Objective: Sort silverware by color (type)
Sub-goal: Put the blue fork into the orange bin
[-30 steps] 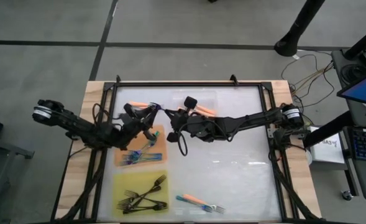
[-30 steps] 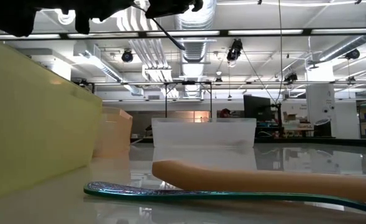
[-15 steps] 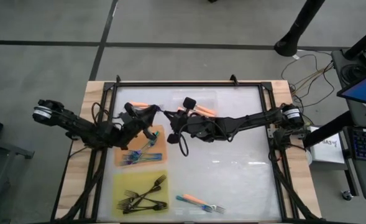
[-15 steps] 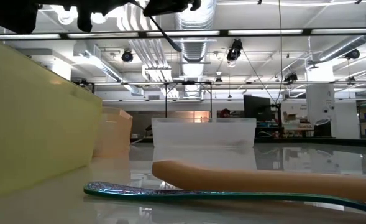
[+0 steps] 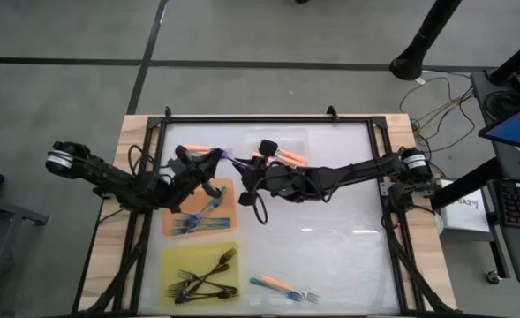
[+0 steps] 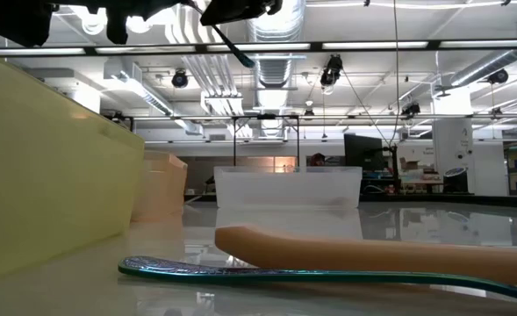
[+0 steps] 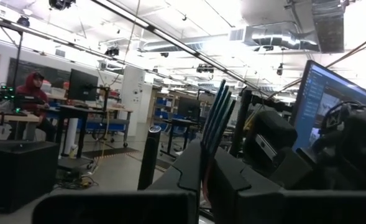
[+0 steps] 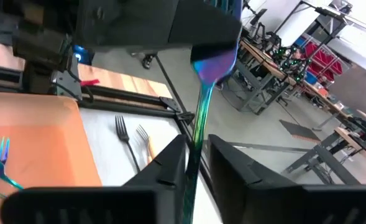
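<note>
Nearest the low camera, a teal fork [image 6: 328, 275] lies flat on the white table [image 5: 330, 238], and an orange-handled fork [image 6: 372, 253] lies just behind it, touching or nearly so. From above this pair [image 5: 282, 286] shows at the table's near edge, right of the yellow bin [image 5: 173, 261]. In that bin a heap of black forks [image 5: 205, 276] lies crossed and tangled. Beyond it sits the orange bin [image 5: 227, 208], carrying a bunch of teal forks [image 5: 196, 221] laid roughly side by side.

Above the far edge of the orange bin the two grippers meet over one teal fork [image 8: 204, 99]. The left gripper [image 5: 214, 160] comes in from the left with its fingers pressed together on the fork — in its wrist view the tines [image 7: 219, 115] stand up out of the closed fingers [image 7: 189, 168]. The right gripper [image 5: 242, 170] reaches in from the right; its fingers [image 8: 170, 163] stand narrowly parted on either side of the fork's shaft, and whether they touch it cannot be told. The fork's broad head disappears under the left gripper's dark body in the right wrist view.

Farther back, orange-handled forks [image 5: 288, 156] lie in the clear tray [image 5: 317, 141] near the table's far edge, with another orange handle [image 5: 198, 148] beside the left gripper. In the right wrist view two forks [image 8: 133, 140] rest on the white surface past the bin — one of them orange-handled.
</note>
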Tool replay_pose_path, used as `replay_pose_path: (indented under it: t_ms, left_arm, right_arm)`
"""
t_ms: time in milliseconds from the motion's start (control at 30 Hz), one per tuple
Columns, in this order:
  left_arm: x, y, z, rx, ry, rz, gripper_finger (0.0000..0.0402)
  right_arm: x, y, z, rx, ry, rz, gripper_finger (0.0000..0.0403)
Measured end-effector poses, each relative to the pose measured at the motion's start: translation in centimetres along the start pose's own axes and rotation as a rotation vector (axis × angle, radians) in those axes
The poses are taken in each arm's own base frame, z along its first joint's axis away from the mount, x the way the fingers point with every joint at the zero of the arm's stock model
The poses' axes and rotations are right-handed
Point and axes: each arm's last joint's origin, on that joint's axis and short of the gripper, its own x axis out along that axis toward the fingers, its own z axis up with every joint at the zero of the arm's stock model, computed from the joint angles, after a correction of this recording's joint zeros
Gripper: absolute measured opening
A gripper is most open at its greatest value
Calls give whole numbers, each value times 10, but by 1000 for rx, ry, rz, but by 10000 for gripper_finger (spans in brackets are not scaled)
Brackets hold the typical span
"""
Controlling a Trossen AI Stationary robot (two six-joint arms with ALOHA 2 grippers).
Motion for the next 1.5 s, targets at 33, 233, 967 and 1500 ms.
replay_pose_path:
  t_ms: [33,233,967,1500]
  left_arm:
    - [0,0,1,0,0,6,0]
    - [-2,4,2,103,37,116,0]
    - [-74,-20,17,248,337,211,0]
    - [-85,-26,-19,420,337,124,0]
  right_arm:
    - [0,1,0,-5,5,3,74]
    - [-4,1,-2,19,41,15,122]
    - [-26,-13,-11,175,280,20,130]
    - [-28,-12,-17,179,328,22,130]
